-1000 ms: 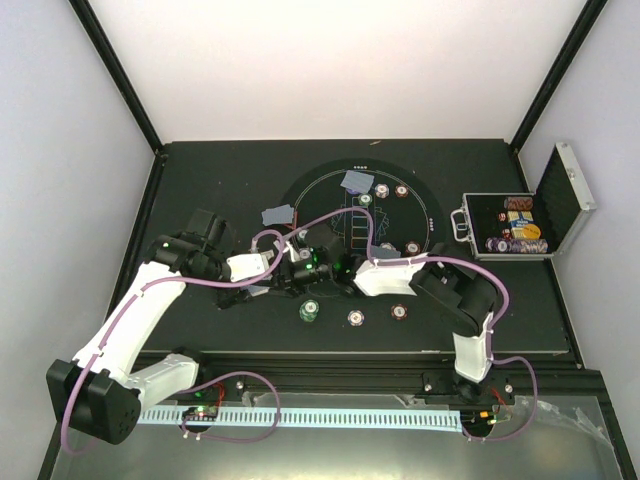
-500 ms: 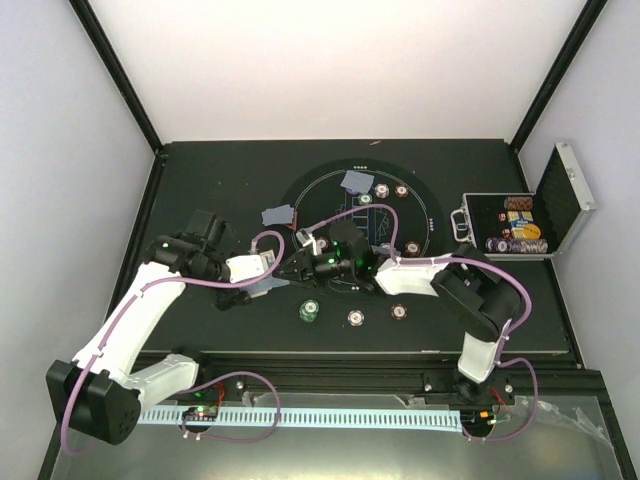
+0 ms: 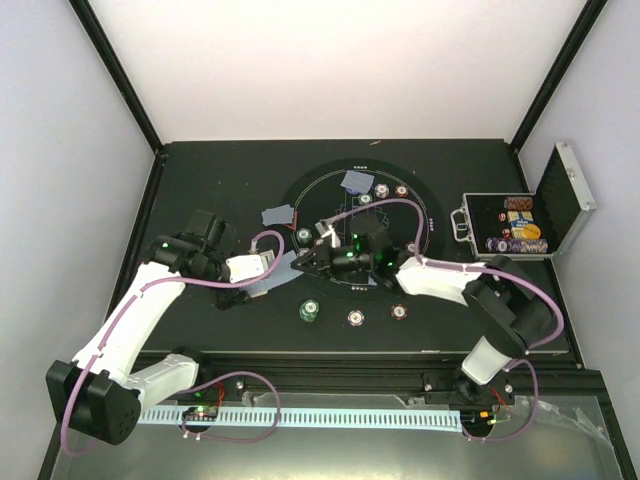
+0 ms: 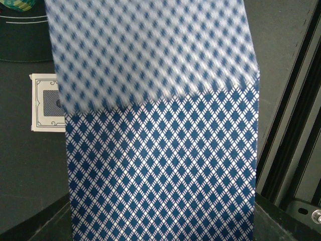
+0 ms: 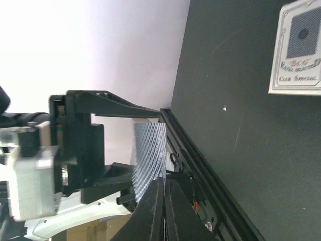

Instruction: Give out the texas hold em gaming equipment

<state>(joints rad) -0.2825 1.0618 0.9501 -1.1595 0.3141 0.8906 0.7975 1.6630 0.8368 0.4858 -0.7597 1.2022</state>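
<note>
Around the work zone: noting a silver case at the table's right side, lid raised, chips inside, and a round black mat with white lines at centre. Logging two lots of face-down cards, a far card pile near the mat's far rim and a left card pile at its left rim, with single chips scattered close by. Logging along the near side a green chip stack, a white chip and a brown-red chip, in a row and apart from one another. Finding the right arm lying across the mat and covering its middle lines.

Recording the left gripper clamping the deck of blue-lattice cards just off the mat's left rim, near the green chip stack and to its left. Recording the right gripper closed tight, facing the left gripper, tips pinching the edge of the top card.

Flagging the top card as blurred in the left wrist view. Noting the deck filling that view and hiding part of a bordered card on the table beneath. Flagging the same bordered card as cut off by the frame in the right wrist view.
</note>
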